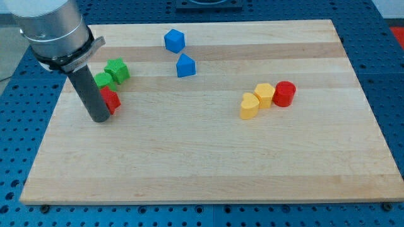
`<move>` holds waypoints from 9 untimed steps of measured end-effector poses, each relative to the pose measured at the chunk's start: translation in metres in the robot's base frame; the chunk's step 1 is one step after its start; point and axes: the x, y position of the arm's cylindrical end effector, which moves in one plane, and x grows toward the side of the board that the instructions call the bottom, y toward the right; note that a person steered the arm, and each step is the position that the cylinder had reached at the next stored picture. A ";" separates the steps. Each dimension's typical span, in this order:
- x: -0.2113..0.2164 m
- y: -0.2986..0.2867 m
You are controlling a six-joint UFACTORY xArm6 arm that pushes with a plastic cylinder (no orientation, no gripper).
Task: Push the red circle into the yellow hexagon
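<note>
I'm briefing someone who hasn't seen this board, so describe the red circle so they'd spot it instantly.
Start at the wooden board and look to the view's right of centre, where three blocks sit in a short slanted row. The red circle is the upper-right end, touching the yellow hexagon. It alone there is red and round; the other red block sits far left by my tip.

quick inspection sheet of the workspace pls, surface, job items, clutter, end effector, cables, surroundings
surface: pale wooden board, flat, no spills seen
job's things: red circle touching the yellow hexagon on its right side; both at the view's right
clutter: yellow heart-like block left of the hexagon; two blue blocks near the view's top; two green blocks and a red block at the view's left
end effector: my tip sits at the view's left, against the left red block, far from the red circle
cables: nothing seen
surroundings: blue perforated table around the board
</note>
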 end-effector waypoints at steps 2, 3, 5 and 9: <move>0.063 0.021; 0.116 0.088; 0.125 0.304; -0.007 0.517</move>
